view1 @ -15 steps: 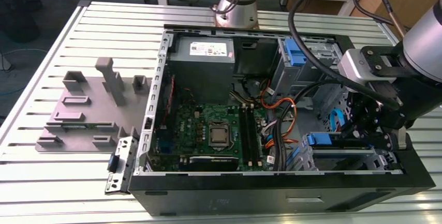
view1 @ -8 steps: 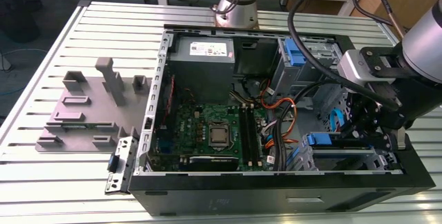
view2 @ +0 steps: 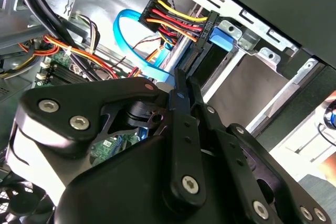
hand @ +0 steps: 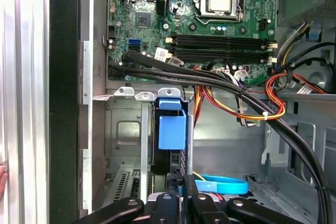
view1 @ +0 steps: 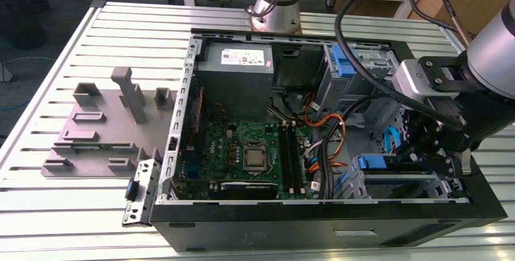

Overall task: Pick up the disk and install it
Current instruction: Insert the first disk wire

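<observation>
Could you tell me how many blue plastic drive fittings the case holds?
2: a blue clip in the far drive cage, the disk's carrier by the gripper; more may be hidden.

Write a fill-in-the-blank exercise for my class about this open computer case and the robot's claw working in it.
1. The plastic tab on the carrier of the disk is coloured ____.
2. The motherboard in the case is coloured ____.
3. The grey fixture stands on the table at the exterior view's ____, beside the case.
4. The claw hangs ____ the case, close to the disk.

Missing words: blue; green; left; inside.
</observation>
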Available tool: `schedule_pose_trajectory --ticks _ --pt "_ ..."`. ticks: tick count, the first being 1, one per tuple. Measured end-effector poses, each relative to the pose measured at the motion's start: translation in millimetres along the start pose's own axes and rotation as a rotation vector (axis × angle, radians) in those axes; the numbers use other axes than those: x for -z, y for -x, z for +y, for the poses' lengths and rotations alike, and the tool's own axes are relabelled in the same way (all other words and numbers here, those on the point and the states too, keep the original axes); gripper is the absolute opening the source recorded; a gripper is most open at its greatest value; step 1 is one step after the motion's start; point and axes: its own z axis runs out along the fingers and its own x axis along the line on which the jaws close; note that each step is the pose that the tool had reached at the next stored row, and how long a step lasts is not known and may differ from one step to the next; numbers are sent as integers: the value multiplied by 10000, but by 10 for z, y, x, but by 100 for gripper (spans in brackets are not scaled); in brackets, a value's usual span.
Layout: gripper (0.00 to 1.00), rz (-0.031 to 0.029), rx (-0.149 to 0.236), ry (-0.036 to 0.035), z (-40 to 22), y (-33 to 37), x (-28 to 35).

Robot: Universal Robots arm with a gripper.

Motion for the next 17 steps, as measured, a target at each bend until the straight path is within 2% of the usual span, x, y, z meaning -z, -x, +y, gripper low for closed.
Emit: schedule_pose_trajectory --ticks 17 --pt "17 -4 0 0 1 -2 -30"
